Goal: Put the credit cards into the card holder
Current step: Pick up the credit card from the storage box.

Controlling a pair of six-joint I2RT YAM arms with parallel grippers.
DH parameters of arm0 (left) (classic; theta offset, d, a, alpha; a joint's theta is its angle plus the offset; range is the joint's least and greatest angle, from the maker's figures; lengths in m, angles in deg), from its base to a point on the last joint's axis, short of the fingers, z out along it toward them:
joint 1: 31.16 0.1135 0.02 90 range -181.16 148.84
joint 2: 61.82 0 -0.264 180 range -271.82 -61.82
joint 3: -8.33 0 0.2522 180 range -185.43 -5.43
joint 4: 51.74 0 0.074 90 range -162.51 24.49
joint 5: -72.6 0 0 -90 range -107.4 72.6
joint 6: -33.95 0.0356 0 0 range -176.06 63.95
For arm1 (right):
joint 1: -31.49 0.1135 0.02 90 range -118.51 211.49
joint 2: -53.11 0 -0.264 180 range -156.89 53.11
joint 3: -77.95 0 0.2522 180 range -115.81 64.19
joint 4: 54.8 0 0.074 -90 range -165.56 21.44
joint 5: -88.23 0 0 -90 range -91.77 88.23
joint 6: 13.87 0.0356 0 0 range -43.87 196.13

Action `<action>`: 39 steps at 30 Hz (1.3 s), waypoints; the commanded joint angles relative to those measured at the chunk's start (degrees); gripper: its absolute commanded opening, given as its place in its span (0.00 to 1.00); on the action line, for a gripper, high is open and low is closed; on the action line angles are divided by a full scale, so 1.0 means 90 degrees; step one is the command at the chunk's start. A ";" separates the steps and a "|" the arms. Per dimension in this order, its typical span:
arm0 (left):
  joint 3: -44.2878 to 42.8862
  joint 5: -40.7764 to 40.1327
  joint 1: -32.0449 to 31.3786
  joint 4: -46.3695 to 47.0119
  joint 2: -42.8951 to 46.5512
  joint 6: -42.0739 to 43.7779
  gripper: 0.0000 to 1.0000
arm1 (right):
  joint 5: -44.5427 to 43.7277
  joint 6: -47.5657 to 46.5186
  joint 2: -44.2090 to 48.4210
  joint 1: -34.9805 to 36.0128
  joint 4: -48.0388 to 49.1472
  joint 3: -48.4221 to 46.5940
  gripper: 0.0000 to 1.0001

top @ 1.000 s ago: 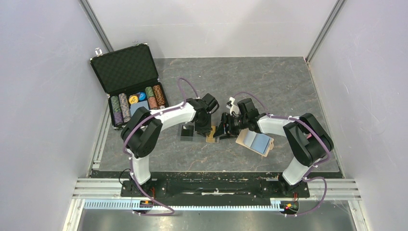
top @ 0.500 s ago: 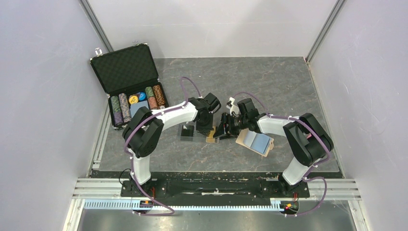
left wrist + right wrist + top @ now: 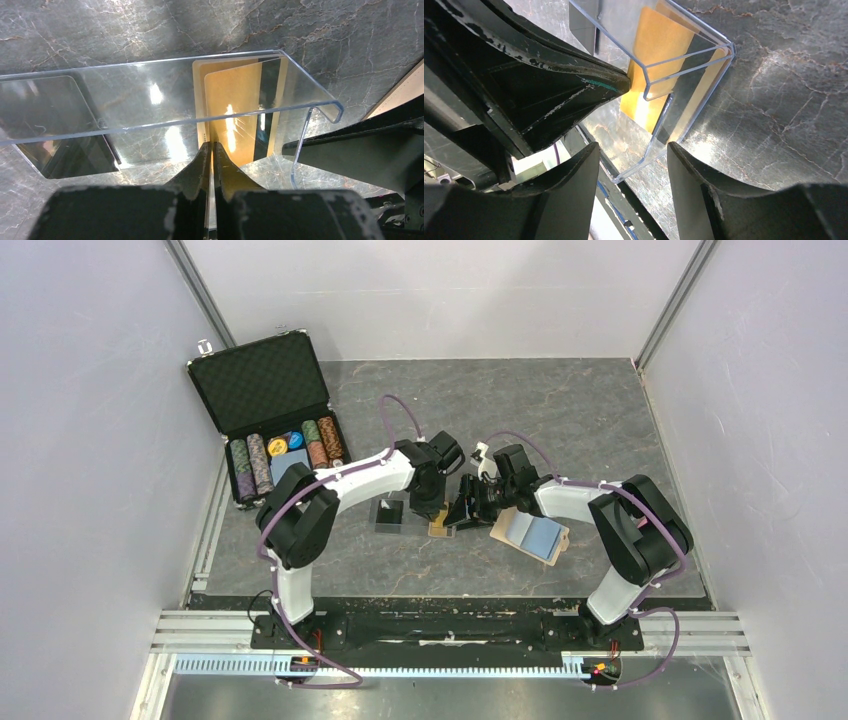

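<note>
The gold-orange card (image 3: 440, 525) is on the table between my two grippers, under a clear plastic sleeve (image 3: 165, 95). In the left wrist view the card (image 3: 235, 110) shows through the clear plastic, with a dark stripe along one side. My left gripper (image 3: 212, 147) is shut, with a thin edge pinched between its fingers where the gold card's near end meets them. My right gripper (image 3: 631, 172) is open, its jaws on either side of the sleeve's corner (image 3: 624, 175). The black card (image 3: 390, 515) lies flat to the left. The tan wallet (image 3: 530, 533) lies open, blue lining up, under the right arm.
An open black foam-lined case (image 3: 270, 410) with rows of poker chips stands at the back left. The two grippers (image 3: 450, 505) are nearly touching each other. Grey walls close in the table on three sides.
The left arm's wrist has shifted slightly up and to the right. The cards, sleeve, wallet and right arm have stayed put.
</note>
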 commanded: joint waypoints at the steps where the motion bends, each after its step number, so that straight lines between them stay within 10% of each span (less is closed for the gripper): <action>1: -0.0264 0.0182 -0.0089 0.0248 0.0301 0.0198 0.11 | 0.0096 -0.0007 0.0003 0.0016 0.0240 -0.0005 0.54; 18: 0.0199 0.0869 -0.0070 0.0827 0.0358 -0.0054 0.19 | 0.0038 -0.0014 0.0059 0.0017 0.0220 -0.0015 0.54; 25: 0.0323 0.0909 -0.0026 0.0919 0.0349 -0.0063 0.02 | -0.0008 -0.0053 0.0149 -0.0015 0.0178 -0.0024 0.55; 39: 0.1128 0.0727 0.0124 0.1578 0.3028 0.0213 0.02 | 0.0427 -0.0674 0.1606 -0.0944 0.0130 -0.0030 0.84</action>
